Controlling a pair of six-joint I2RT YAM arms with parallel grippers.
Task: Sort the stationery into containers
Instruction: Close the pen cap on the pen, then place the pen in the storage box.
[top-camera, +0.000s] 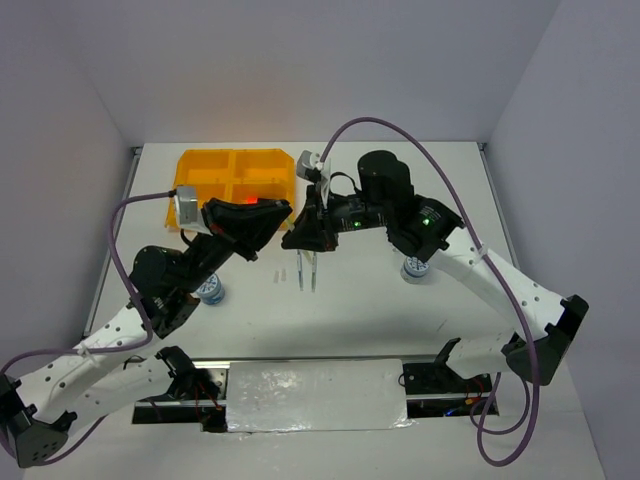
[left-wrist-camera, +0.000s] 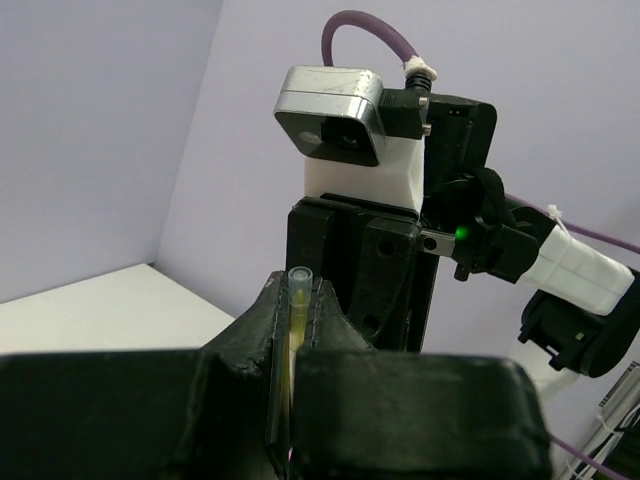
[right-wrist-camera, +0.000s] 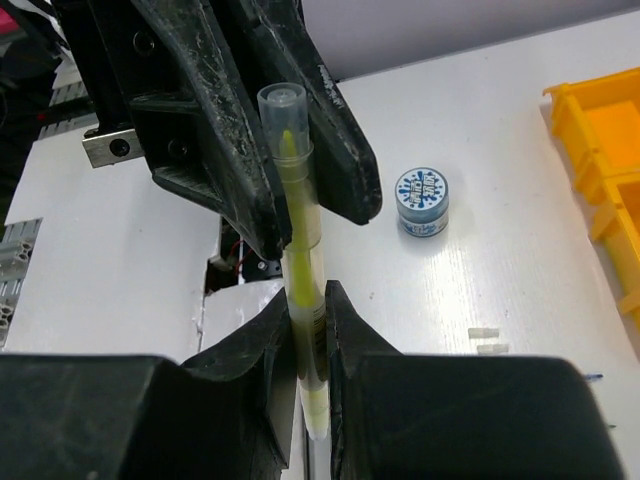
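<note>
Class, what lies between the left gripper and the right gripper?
A clear-capped yellow-green pen bridges the left gripper and right gripper, both shut on it. This is clearest in the right wrist view.

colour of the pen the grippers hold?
The pen is yellow-green with a clear cap; clearest in right wrist view.

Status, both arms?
Left hand shut on yellow pen, cap end. Right hand shut on its barrel. Pen not in tray yet; path looks clear.

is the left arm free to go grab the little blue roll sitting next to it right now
Probably not yet: the left pincer is shut on the yellow pen, which the right pincer also grips. The blue roll itself sits in the open.
</note>
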